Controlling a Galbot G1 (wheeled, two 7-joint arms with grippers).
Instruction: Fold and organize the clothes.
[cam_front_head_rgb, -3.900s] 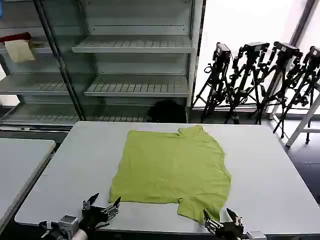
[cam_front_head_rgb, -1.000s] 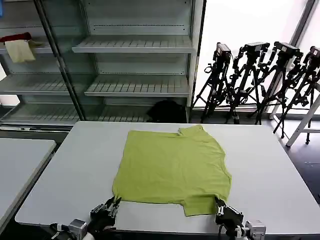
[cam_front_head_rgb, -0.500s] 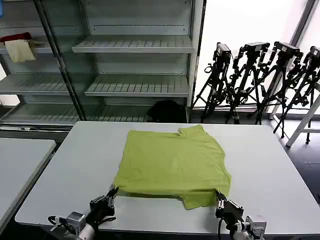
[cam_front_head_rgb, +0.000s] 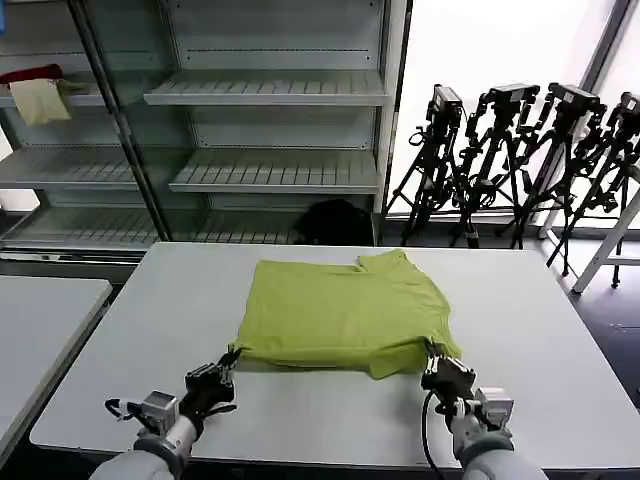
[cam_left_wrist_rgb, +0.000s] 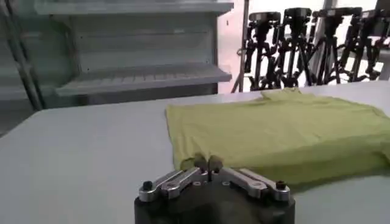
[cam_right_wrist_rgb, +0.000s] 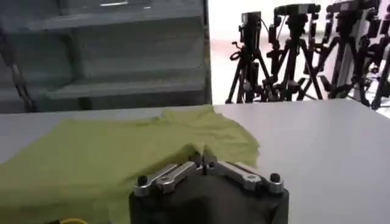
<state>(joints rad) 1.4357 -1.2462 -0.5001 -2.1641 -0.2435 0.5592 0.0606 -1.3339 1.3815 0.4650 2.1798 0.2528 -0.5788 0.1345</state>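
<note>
On the grey table (cam_front_head_rgb: 540, 330), the lime-green T-shirt (cam_front_head_rgb: 345, 312) is spread flat near the middle, its near edge raised and carried back over the rest of the cloth. That near edge is held at both corners. The left gripper (cam_front_head_rgb: 226, 362) is closed on the near left corner, and the left wrist view shows its fingertips (cam_left_wrist_rgb: 199, 162) pressed together with the fabric pinched between them. The right gripper (cam_front_head_rgb: 432, 361) is closed on the near right corner, by the sleeve; the right wrist view shows its fingertips (cam_right_wrist_rgb: 196, 159) clamped on a raised peak of cloth.

The two-corner grip is judged to serve a lengthwise fold: with both corners held level, the near edge can be carried toward the far edge without skewing. The far part of the shirt lies on the table and acts as the anchor.

Around the work, a second table (cam_front_head_rgb: 40, 320) stands to the left, a narrow gap away. Glass-fronted shelving (cam_front_head_rgb: 270, 130) stands behind, with a cream cloth (cam_front_head_rgb: 38, 100) and a red cloth (cam_front_head_rgb: 32, 74) on an upper shelf. A row of black tripods (cam_front_head_rgb: 520, 150) stands at the window. Nothing lies on the shirt or in the fold path.
</note>
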